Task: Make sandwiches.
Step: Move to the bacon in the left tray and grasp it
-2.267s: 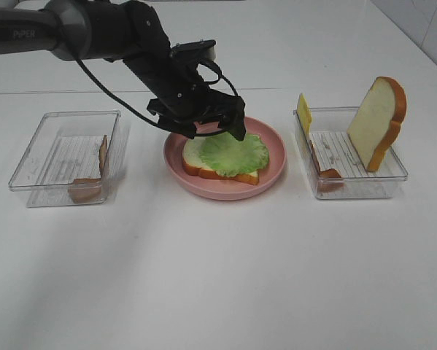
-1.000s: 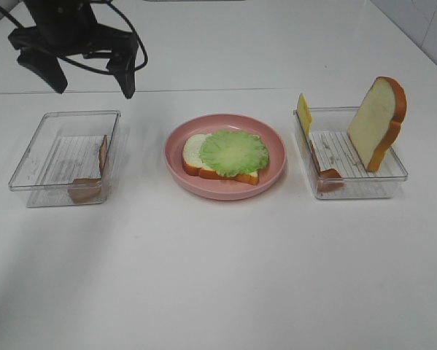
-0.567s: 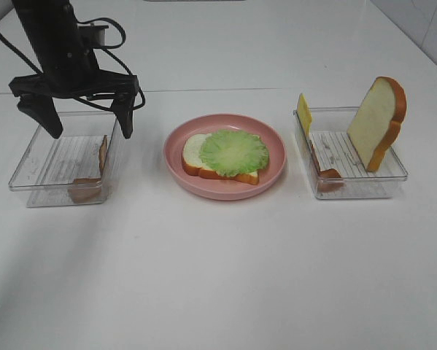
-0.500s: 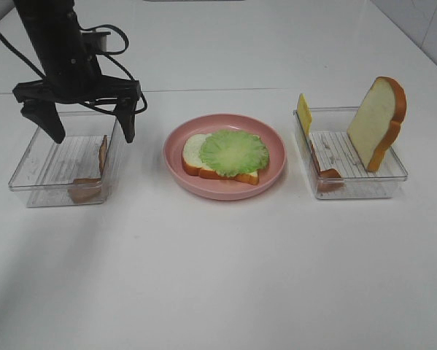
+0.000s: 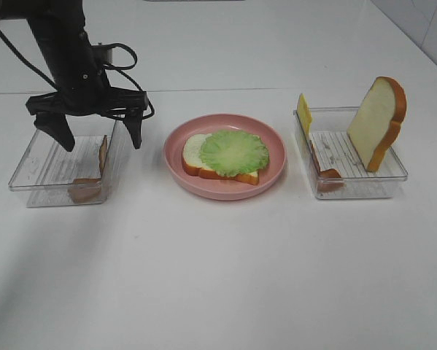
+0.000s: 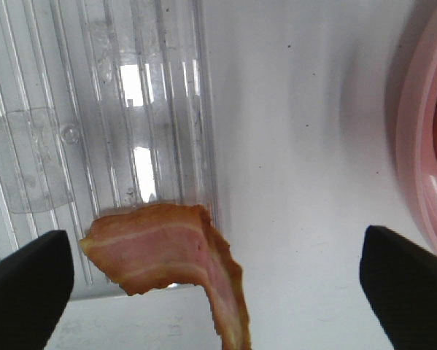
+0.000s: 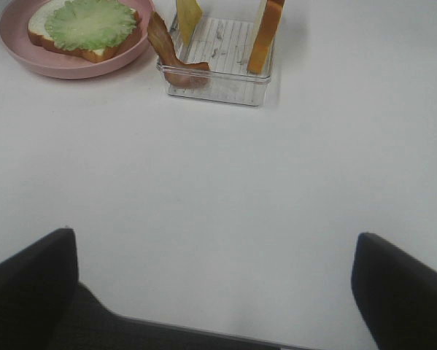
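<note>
Left gripper (image 5: 101, 141), jaws wide and empty like the right gripper (image 7: 214, 288), above the left clear tray (image 5: 28, 175) whose bacon strip (image 5: 103, 153) leans on its plate-side wall; lettuce-topped bread slice (image 5: 229, 153) on pink plate (image 5: 225, 192); risk: closing fingers pinch wall with bacon, dragging tray.

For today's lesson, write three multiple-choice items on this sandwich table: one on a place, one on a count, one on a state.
1. Where does the lettuce lie?
A) on the table
B) on the bread slice on the pink plate
C) on a cheese slice

2. How many bread slices show?
A) one
B) two
C) three

3. How do the left gripper's fingers stand?
A) shut on bacon
B) shut on lettuce
C) open, empty

Key:
1 B: the lettuce covers the plate's bread.
2 B: one on the plate, an upright slice in the right tray.
3 C: the fingers are spread wide, gripping nothing.
</note>
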Controlling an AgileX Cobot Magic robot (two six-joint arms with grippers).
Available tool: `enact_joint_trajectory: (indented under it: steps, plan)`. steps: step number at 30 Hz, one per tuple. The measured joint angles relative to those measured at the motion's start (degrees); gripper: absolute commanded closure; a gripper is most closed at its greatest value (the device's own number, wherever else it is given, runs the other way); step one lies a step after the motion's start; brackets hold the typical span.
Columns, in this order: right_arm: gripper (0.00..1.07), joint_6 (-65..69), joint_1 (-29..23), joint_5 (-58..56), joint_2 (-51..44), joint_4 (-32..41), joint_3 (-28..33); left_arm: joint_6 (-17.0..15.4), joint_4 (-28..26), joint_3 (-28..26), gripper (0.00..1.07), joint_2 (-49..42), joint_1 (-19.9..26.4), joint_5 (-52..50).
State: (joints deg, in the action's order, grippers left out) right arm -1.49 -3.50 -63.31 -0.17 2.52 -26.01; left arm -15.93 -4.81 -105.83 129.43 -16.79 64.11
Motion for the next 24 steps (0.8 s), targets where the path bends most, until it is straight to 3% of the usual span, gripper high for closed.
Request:
enact_joint_trajectory:
  steps: [11, 16, 19, 21, 22, 24]
  plan:
    - [0.09, 0.0, 0.0, 0.0, 0.0, 0.0, 0.0, -0.1, -2.2, 0.0, 0.09, 1.1, 0.0, 3.6]
    - [0.09, 0.0, 0.0, 0.0, 0.0, 0.0, 0.0, -0.1, -2.3, 0.0, 0.15, 1.2, 0.0, 2.7]
    - [0.09, 0.0, 0.0, 0.0, 0.0, 0.0, 0.0, -0.1, -2.3, 0.0, 0.24, 1.2, 0.0, 2.3]
    - [0.09, 0.0, 0.0, 0.0, 0.0, 0.0, 0.0, -0.9, -2.2, 0.0, 0.41, 1.2, 0.0, 2.3]
    - [0.09, 0.0, 0.0, 0.0, 0.0, 0.0, 0.0, -0.9, -2.2, 0.0, 0.41, 1.2, 0.0, 2.3]
    - [0.09, 0.0, 0.0, 0.0, 0.0, 0.0, 0.0, -2.2, -1.8, 0.0, 0.66, 1.2, 0.0, 2.3]
